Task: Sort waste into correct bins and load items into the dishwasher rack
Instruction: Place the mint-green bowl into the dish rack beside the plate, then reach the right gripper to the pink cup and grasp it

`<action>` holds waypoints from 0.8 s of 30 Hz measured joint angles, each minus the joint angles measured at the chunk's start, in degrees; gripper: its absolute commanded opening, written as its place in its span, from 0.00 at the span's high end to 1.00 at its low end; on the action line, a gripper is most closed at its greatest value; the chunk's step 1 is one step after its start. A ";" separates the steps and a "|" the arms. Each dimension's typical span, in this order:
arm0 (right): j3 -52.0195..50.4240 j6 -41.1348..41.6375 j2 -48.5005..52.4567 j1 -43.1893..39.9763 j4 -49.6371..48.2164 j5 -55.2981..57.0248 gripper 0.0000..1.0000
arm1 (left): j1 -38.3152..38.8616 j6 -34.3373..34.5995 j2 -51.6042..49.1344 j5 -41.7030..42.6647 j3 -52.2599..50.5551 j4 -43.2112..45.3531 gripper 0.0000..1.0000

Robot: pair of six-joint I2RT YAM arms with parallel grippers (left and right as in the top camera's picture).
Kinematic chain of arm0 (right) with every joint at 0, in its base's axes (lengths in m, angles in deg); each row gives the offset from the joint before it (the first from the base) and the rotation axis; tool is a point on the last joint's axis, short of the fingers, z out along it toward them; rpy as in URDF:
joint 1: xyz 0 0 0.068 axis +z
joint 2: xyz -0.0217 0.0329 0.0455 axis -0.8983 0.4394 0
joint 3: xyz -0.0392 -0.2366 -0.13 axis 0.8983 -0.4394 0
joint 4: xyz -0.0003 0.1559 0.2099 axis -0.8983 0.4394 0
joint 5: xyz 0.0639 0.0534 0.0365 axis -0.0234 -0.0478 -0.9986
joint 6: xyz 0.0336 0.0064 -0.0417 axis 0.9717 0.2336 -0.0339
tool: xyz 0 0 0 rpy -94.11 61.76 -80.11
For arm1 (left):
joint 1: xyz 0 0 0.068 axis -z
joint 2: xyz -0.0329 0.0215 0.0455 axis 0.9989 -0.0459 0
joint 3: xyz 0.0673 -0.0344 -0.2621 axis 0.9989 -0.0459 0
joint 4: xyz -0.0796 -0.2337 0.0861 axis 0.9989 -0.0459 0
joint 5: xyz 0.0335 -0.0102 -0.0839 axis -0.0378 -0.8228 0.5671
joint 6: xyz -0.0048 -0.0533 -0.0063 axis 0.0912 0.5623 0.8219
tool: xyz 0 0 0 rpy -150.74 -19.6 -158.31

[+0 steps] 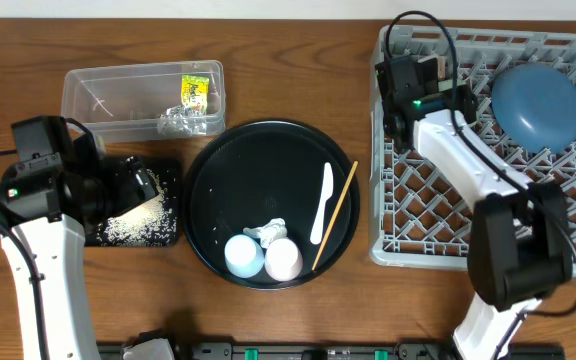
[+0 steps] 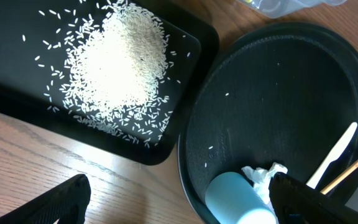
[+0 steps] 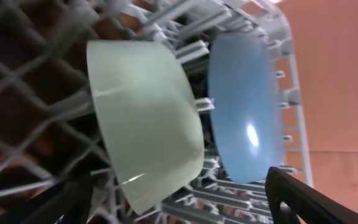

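The mint-green bowl (image 3: 145,118) was found tipped on edge in the rack (image 1: 438,240), at 9 o'clock of the dark blue bowl (image 3: 244,106), so the right pincer (image 3: 176,186), spread wide and empty like the left pincer (image 2: 179,193), was best closed on the mint-green bowl.

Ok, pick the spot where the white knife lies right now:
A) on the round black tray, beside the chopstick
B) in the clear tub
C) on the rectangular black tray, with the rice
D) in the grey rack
A: the overhead view shows the white knife lying on the round black tray, right next to the chopstick.
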 measured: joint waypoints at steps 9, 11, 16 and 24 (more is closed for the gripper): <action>-0.17 1.20 -18.99 0.04 2.14 -32.85 0.15 | 0.00 0.00 -0.02 -0.02 0.00 0.00 0.07; -0.09 2.34 -21.11 0.46 3.98 -40.30 0.14 | 0.00 0.00 0.00 -0.02 0.00 -0.02 0.07; -0.02 6.99 -20.44 4.76 12.15 -50.82 0.11 | 0.00 0.00 0.00 -0.02 0.00 -0.02 0.07; -0.11 1.81 -17.73 18.36 21.51 -56.83 0.01 | 0.00 0.00 0.00 -0.02 0.00 -0.02 0.07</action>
